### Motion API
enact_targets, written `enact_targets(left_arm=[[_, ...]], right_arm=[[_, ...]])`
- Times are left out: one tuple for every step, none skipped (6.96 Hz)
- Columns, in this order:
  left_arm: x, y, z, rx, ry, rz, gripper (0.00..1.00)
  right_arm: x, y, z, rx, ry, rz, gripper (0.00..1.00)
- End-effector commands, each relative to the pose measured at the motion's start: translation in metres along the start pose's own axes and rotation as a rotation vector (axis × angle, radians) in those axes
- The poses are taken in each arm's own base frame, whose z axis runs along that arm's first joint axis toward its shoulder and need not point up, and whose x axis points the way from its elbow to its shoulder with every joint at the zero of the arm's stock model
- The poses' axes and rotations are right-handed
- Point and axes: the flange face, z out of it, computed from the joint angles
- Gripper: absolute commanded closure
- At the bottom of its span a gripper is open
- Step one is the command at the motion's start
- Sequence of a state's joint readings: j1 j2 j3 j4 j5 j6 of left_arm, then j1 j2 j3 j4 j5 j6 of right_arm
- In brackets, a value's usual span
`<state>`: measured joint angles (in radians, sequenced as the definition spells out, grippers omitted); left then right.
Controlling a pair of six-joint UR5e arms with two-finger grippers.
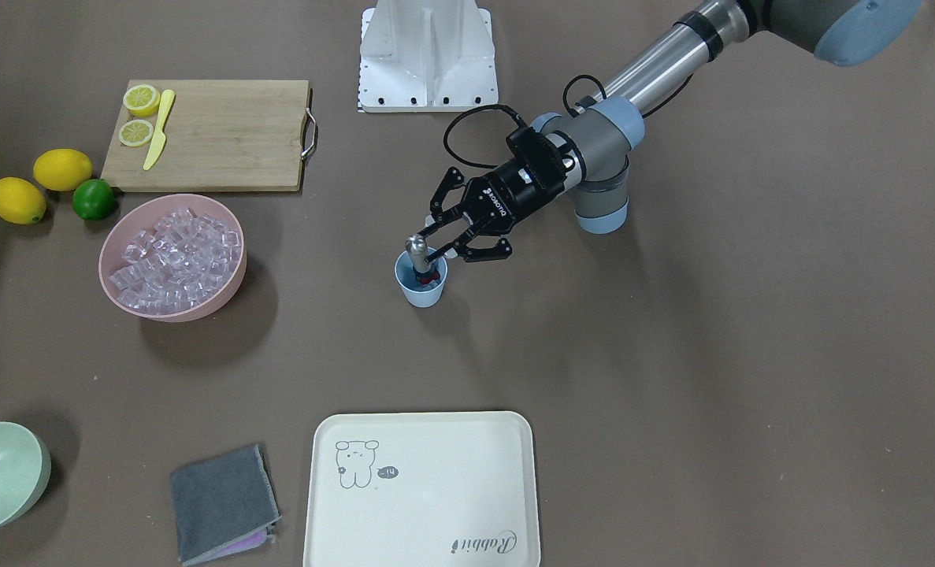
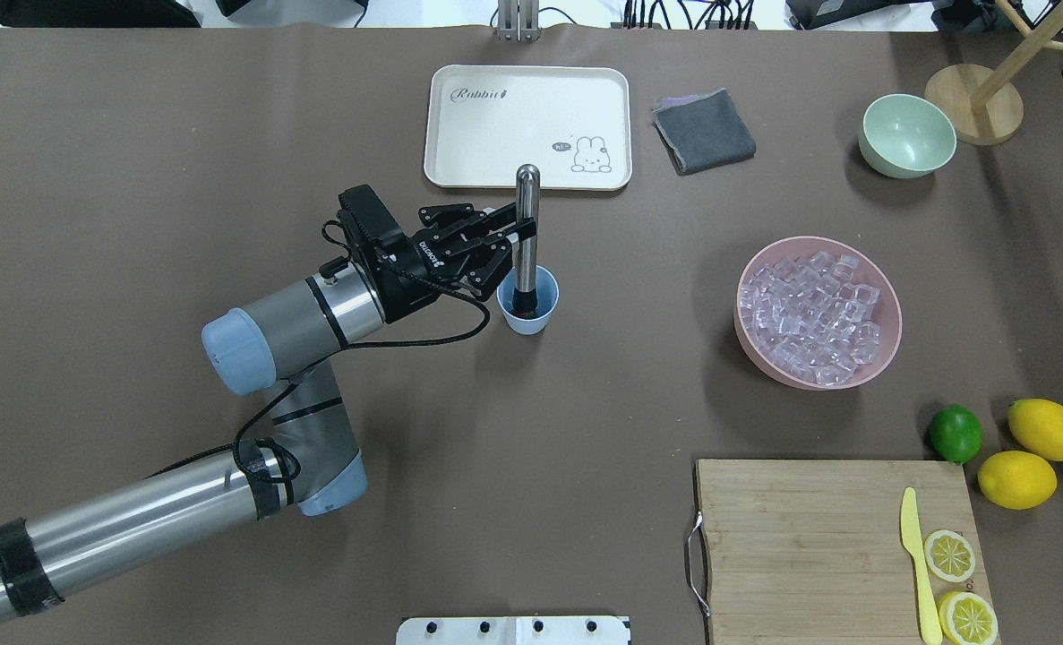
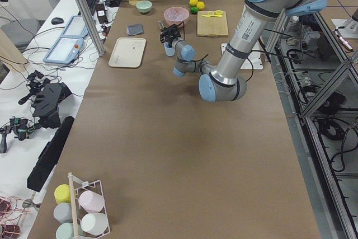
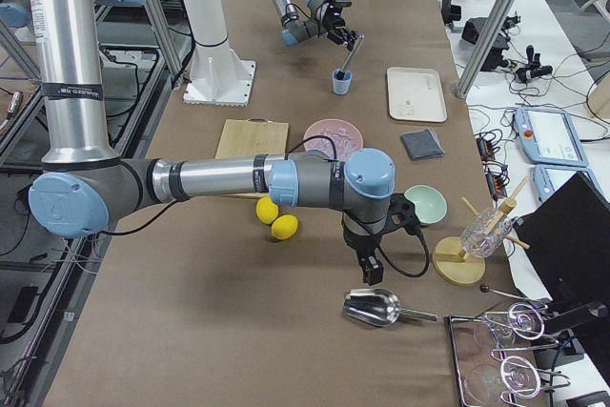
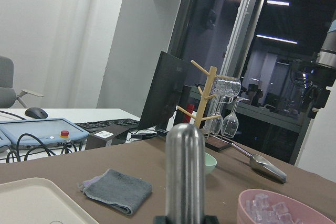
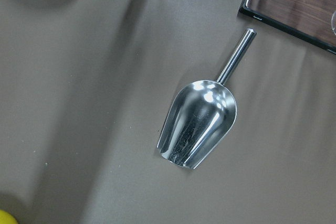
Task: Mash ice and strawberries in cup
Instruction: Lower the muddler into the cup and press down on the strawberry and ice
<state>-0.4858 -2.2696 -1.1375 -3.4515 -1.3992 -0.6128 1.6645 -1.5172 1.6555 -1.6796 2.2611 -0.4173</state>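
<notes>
Now: small light blue plastic cup [image 2: 527, 326], mid-table, holds a red strawberry [image 1: 428, 276] under the tip of the steel muddler rod [image 2: 527, 228]. Clear ice cubes [image 2: 813, 313] fill the pink bowl [image 2: 892, 309]. My left gripper [image 2: 513, 235] clamps the rod from the side, forearm low. Right gripper [image 4: 367, 275] is over a steel scoop [image 6: 199, 124]; it's open and empty.

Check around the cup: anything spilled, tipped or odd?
Nothing spilled or tipped. The cup stands upright, the muddler held in it by the left gripper. One oddity: the ice all seems to sit in the pink bowl; only red, likely the strawberry, shows in the cup.
</notes>
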Motion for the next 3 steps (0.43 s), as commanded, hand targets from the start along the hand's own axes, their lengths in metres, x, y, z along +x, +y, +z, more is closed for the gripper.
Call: enact_targets(left_arm=[[-0.006,-0.032,0.002,0.048,0.005,0.005,1.00],[-0.002,-0.044,0.003,0.065,0.011,0.001,1.00],[-0.003,-0.048,0.002,0.071,0.011,0.003,1.00]], right_arm=[[0.000,-0.002,-0.001,0.002,0.001,-0.002,0.01],[-0.001,-0.002,-0.002,0.003,0.001,-0.003,0.01],[0.000,-0.002,-0.001,0.002,0.001,-0.002,0.01]])
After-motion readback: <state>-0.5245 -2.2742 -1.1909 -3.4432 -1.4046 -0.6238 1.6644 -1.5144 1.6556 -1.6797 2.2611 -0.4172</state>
